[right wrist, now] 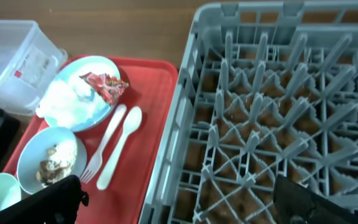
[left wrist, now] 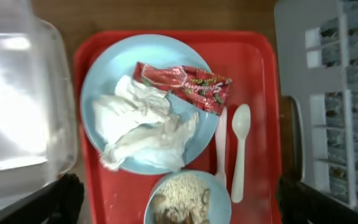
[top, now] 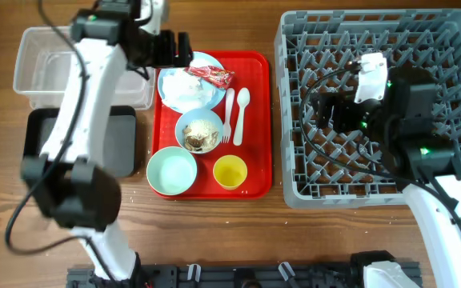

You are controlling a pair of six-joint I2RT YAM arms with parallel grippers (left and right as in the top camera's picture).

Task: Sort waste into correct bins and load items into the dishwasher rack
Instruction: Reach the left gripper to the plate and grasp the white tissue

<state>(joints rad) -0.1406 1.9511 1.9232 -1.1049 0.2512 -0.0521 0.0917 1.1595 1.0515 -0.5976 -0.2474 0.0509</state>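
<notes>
On the red tray, a pale blue plate (top: 174,88) holds crumpled white tissue (left wrist: 142,124) and a red wrapper (top: 214,75). Below it are a small blue bowl (top: 199,130) of brownish scraps, a mint-green bowl (top: 172,172) and a yellow cup (top: 230,171). A white fork (top: 229,116) and spoon (top: 241,112) lie beside the plate. My left gripper (top: 178,50) hangs open and empty above the plate's far edge. My right gripper (top: 326,110) is open and empty over the grey rack (top: 446,48). The clear tub (top: 54,68) and black tray (top: 126,144) sit at the left.
The red serving tray (top: 258,120) lies between the bins and the rack. The rack's left wall (right wrist: 173,124) stands close to the tray's right edge. Bare wooden table runs along the front.
</notes>
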